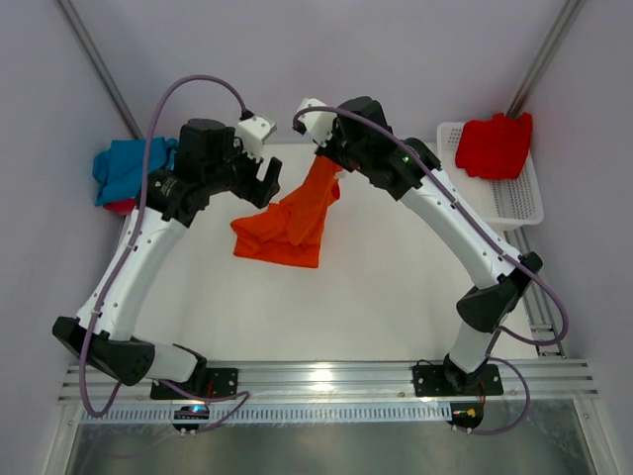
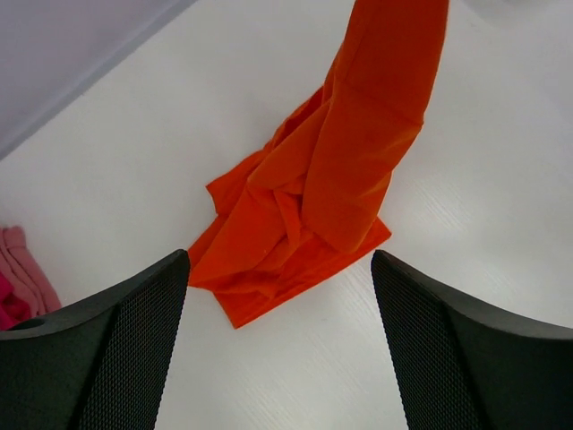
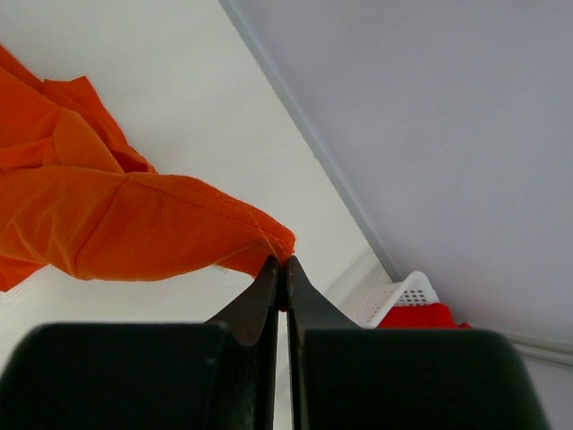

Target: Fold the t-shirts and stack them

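The orange t-shirt [image 1: 292,223] hangs from my right gripper [image 1: 329,163], which is shut on its hem [image 3: 269,237] and holds that edge up. The lower part lies bunched on the white table [image 1: 396,297]. My left gripper [image 1: 265,183] is open and empty, hovering just left of the hanging cloth. In the left wrist view the shirt [image 2: 313,206] lies beyond my open fingers [image 2: 116,349]. A red t-shirt [image 1: 495,145] lies in the white basket. A teal t-shirt [image 1: 127,168] sits at the far left on a red one [image 1: 121,206]. Pink cloth [image 2: 22,269] shows at the left edge.
The white mesh basket [image 1: 514,198] stands at the back right, also in the right wrist view [image 3: 403,296]. Grey walls close the back and sides. A metal rail [image 1: 326,381] runs along the near edge by the arm bases.
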